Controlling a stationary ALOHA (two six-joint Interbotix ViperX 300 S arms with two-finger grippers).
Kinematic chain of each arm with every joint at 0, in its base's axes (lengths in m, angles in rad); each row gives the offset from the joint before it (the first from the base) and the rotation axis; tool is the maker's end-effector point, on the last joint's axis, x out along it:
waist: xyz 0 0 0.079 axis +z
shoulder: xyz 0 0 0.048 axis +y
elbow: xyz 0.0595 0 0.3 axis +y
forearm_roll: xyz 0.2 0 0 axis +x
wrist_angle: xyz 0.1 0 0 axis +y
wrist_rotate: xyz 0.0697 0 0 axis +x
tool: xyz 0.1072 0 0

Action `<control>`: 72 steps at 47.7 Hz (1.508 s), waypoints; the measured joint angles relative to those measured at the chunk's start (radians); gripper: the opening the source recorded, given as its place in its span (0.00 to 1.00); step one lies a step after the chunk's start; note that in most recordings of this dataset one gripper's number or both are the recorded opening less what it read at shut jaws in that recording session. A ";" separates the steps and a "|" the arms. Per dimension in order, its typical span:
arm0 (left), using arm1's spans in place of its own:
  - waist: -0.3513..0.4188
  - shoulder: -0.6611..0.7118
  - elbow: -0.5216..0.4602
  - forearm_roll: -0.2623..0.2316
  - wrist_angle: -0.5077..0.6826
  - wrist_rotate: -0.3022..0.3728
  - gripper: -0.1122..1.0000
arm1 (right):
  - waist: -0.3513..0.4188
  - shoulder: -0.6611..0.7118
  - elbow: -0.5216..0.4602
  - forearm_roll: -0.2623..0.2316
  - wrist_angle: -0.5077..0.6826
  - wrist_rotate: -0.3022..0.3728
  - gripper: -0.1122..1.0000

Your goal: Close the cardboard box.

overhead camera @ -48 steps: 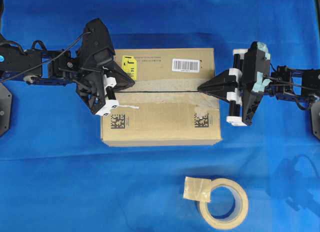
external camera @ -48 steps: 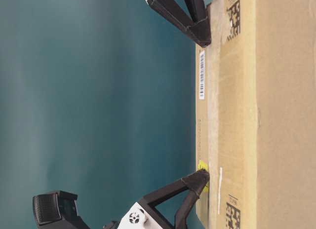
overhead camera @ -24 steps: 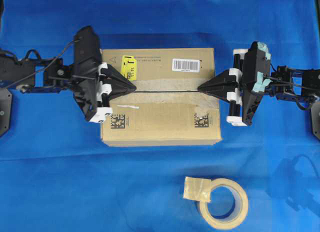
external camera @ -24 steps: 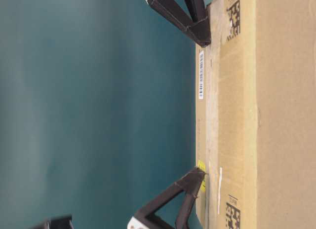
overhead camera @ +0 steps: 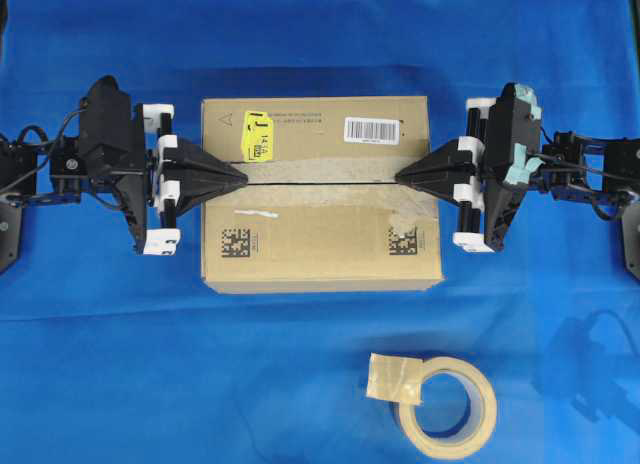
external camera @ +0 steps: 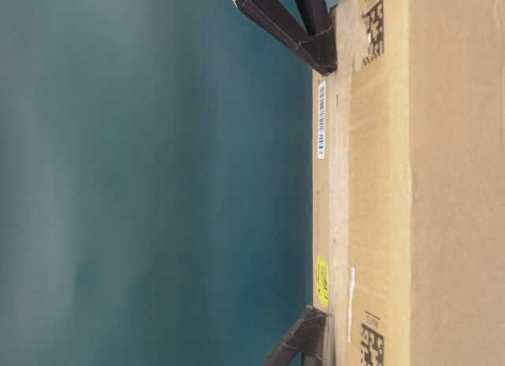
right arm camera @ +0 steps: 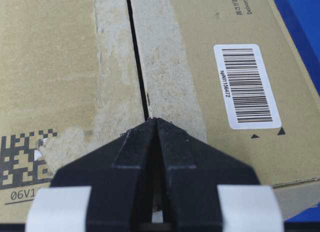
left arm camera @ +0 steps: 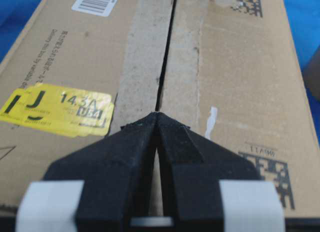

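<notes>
On blue cloth, the stiff, light-looking cardboard box lies flaps-up, best pressed along its centre seam, where left gripper and right gripper point, jaws pinched together, empty.

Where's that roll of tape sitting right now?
In the overhead view the tape roll lies on the blue cloth near the bottom edge, right of centre, apart from the cardboard box above it.
</notes>
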 measured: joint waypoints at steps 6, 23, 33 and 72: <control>0.000 0.029 0.005 -0.002 -0.008 -0.002 0.10 | 0.000 0.002 0.000 0.000 0.000 0.000 0.10; -0.002 0.057 0.006 0.000 -0.011 0.000 0.10 | 0.000 0.002 0.002 0.000 0.000 0.000 0.10; -0.002 0.057 0.006 -0.002 -0.012 0.000 0.10 | 0.000 0.002 0.002 0.000 0.000 0.000 0.10; -0.002 0.057 0.003 -0.002 0.009 0.000 0.10 | 0.000 0.002 0.002 0.000 0.000 0.000 0.10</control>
